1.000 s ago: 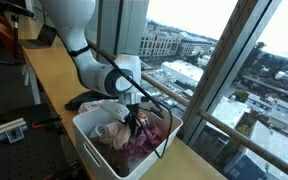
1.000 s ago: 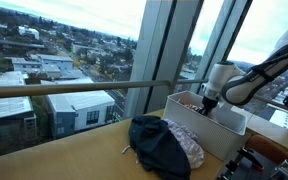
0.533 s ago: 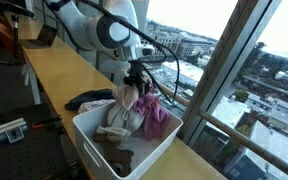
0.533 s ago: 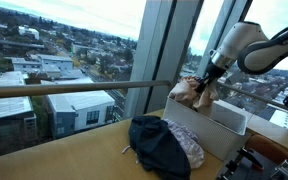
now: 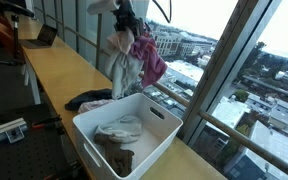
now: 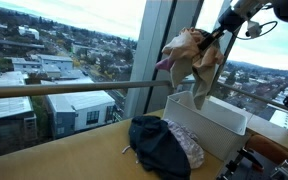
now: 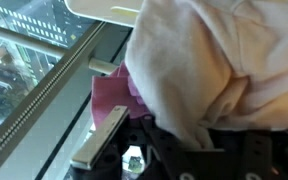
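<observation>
The hand is way up high now. A second ago it was down low in the white bin, and then only a little above it. It is squeezed tight on a bundle of clothes. The bundle hangs in the air, with its lowest end about at the bin's rim. In an exterior view it hangs in front of the window. In the wrist view a cream cloth covers the fingers, with a pink piece beside it. So these clothes are out of the bin. A white cloth and a brown cloth lie in the bin. A dark pile sits on the surface just beside the bin.
</observation>
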